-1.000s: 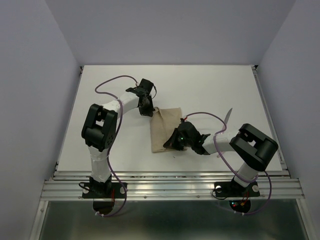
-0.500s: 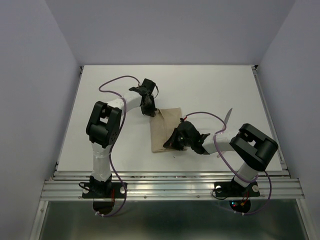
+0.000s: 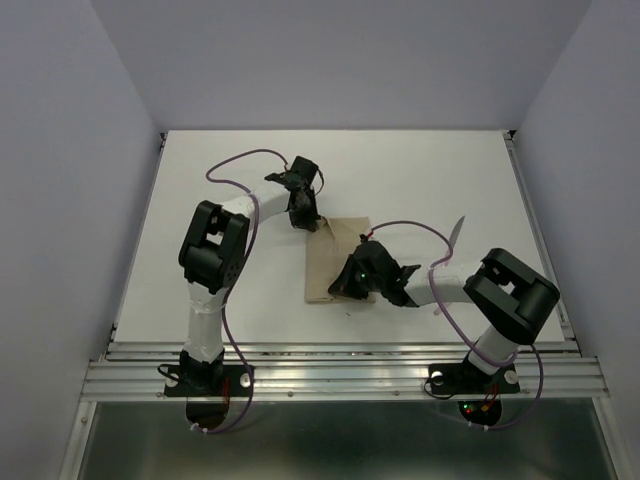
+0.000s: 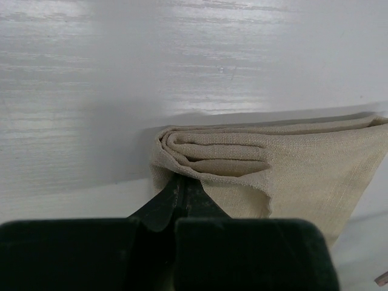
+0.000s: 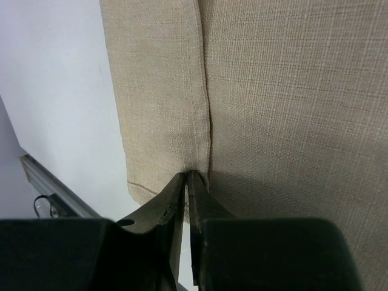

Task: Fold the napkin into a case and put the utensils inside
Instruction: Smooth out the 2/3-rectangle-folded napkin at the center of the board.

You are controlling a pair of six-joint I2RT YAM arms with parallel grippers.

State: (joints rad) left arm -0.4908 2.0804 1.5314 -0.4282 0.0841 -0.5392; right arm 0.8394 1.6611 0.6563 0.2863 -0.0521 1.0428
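Observation:
The beige napkin point(image 3: 325, 262) lies folded into an oblong in the middle of the table. My left gripper point(image 3: 313, 222) is shut on its far left corner. In the left wrist view the layered folds point(image 4: 212, 154) bunch right at the closed tips point(image 4: 180, 179). My right gripper point(image 3: 342, 287) rests low on the napkin's near part. In the right wrist view its tips point(image 5: 188, 176) touch a hemmed fold edge point(image 5: 203, 109), with a thin slit between the jaws. One utensil's silvery end point(image 3: 458, 232) pokes out beyond the right arm; another end shows on the arm's near side.
The white table point(image 3: 420, 170) ends at metal rails point(image 3: 340, 365) along the near edge. Purple cables loop over both arms. The right arm's elbow point(image 3: 510, 285) sits at the table's right side, the left arm's point(image 3: 213, 245) at the left.
The left gripper has carried the napkin's far corner a little to the right, sliding the cloth along. The right jaws, shut before, have parted slightly.

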